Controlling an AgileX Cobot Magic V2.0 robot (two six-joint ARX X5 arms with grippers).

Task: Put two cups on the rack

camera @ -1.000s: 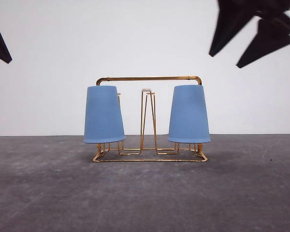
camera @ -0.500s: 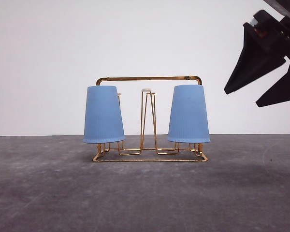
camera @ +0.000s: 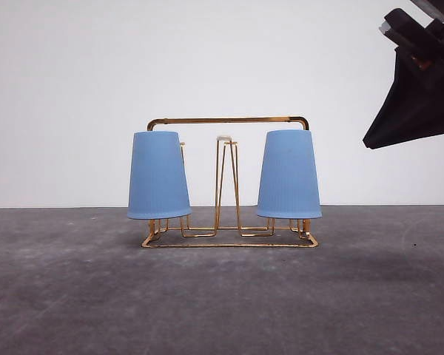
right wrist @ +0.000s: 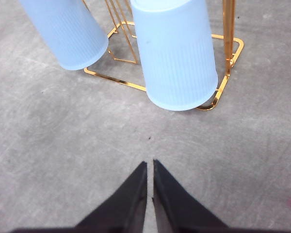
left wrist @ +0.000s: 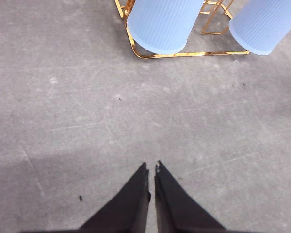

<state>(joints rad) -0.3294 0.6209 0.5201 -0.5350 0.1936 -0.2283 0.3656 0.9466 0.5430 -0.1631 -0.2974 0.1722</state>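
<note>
Left claw (left wrist: 152,167): tips nearly touching, empty, above bare grey tabletop (left wrist: 63,111) near the rack (camera: 229,240). Right claw (right wrist: 150,165): likewise narrow, empty, raised well apart from the rack. White wall (camera: 222,59) behind. Left cup (camera: 158,175) and right cup (camera: 289,174) sit inverted at opposite rack ends.

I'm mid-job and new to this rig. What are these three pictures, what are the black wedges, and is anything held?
The front view looks forward over a grey table. On it stands a gold wire rack with two blue cups upside down over its prongs: left cup, right cup. The other two pictures come from cameras on each wrist. The black wedges are gripper fingers: left gripper, right gripper. Both are closed and hold nothing, above bare table short of the rack.
</note>
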